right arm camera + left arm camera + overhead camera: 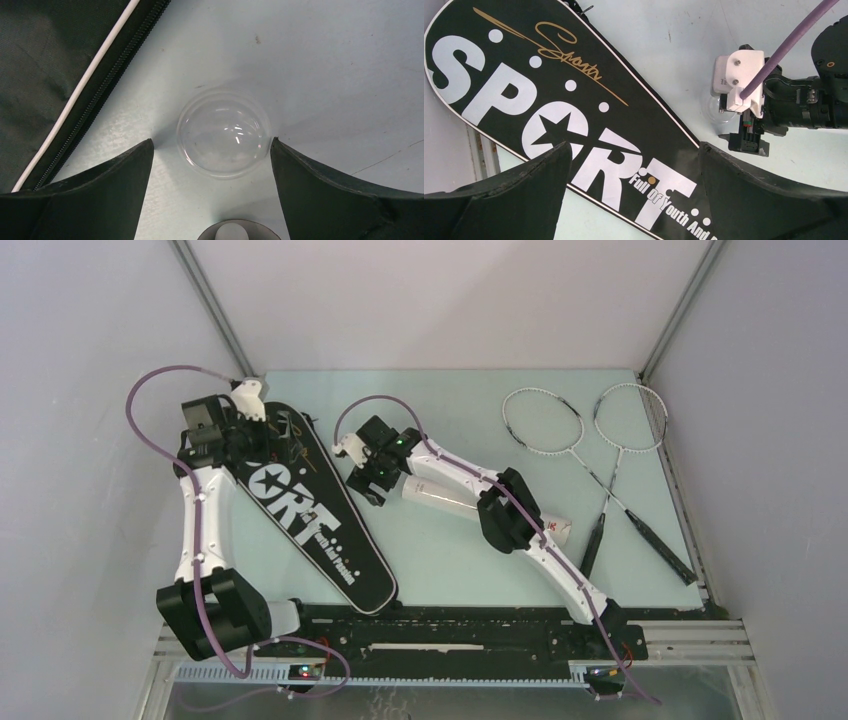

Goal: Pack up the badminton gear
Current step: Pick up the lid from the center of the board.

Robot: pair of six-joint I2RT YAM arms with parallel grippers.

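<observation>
Clear plastic cap (223, 134) sits between the open jaws of your right end effector (211, 144), which grips nothing, while your left end effector (634, 146) hangs open and empty over the black bag (549, 100).

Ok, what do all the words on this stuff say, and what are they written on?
"SPORT": big white letters on the black racquet bag.
"Sports": gold handwriting above the big letters, on the same bag.
"Full Of Youth And": small white print under the big letters, cut off at the picture's edge.
A red mark near one end of the white tube is too small to read.
No other writing can be made out.
</observation>
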